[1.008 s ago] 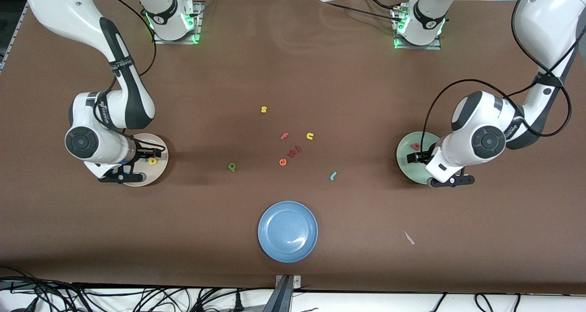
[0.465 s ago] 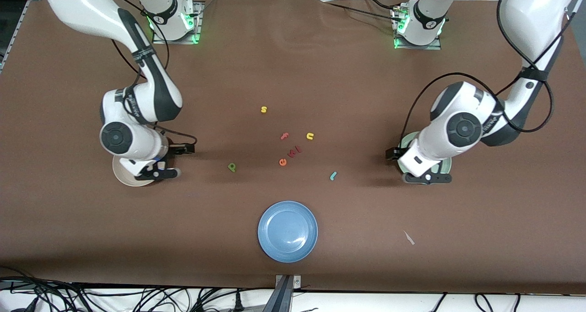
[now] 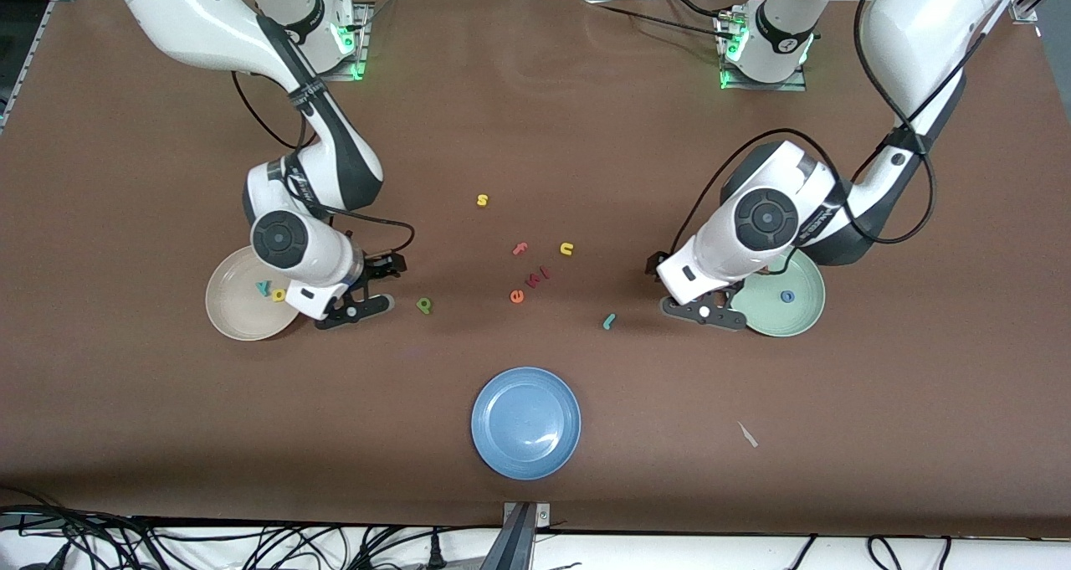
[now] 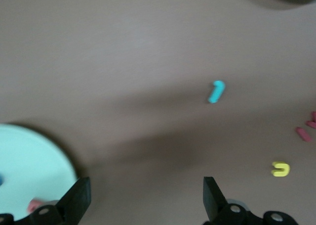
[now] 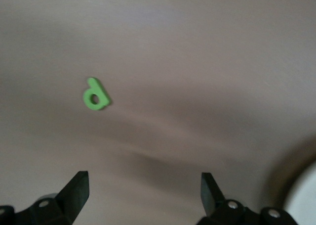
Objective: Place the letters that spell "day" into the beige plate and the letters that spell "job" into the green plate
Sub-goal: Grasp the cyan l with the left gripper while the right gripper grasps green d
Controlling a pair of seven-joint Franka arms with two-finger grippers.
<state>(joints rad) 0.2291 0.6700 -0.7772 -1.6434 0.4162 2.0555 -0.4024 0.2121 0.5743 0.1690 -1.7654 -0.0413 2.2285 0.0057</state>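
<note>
Plausibly the thin green "d" point(image 3: 424, 305), lying flat on the counter point(image 3: 535, 118) just beside the wide-open, empty right gripper point(image 3: 378, 284), could be pushed aside rather than pinched, as could the teal "j" point(image 3: 609, 321) near the equally open, empty left gripper point(image 3: 669, 285).

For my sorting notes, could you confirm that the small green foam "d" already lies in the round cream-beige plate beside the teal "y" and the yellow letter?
Not quite: the small green foam "d" lies on the brown table, outside the round cream-beige plate. The front view shows it. The teal "y" and the yellow letter do lie in that plate.
</note>
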